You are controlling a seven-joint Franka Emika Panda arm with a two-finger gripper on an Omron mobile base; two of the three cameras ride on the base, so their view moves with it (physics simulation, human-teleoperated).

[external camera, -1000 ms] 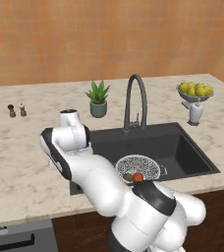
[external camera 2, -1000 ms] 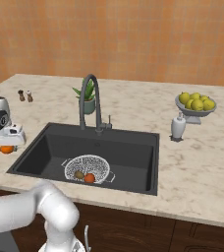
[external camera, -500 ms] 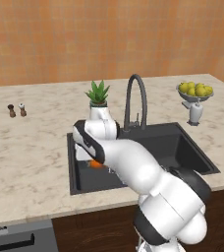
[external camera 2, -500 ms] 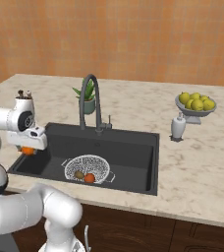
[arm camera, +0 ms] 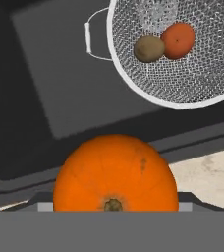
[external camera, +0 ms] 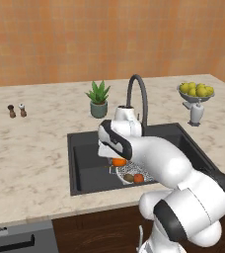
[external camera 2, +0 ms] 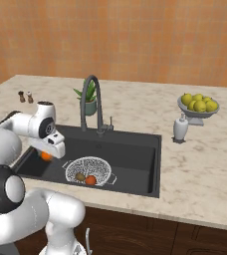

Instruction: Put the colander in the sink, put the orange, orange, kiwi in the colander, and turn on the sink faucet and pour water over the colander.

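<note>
Moved over sink (external camera 2: 135,149) — end effector (external camera 2: 47,155) pinching 1 orange (arm camera: 115,173) | colander (arm camera: 182,59): 1 reddish orange (arm camera: 178,40), 1 kiwi (arm camera: 149,48)

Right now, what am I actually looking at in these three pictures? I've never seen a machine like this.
It is a white robot arm on a base that can drive, in a simulated kitchen. Two pictures come from cameras on the base, behind the arm to its left and right. The third looks along its gripper, which holds a bright orange over the dark sink. In the sink sits a mesh colander with a kiwi and the other orange inside. On the counter stand a faucet, a potted plant, a bowl of yellowish fruit and two small shakers.
</note>
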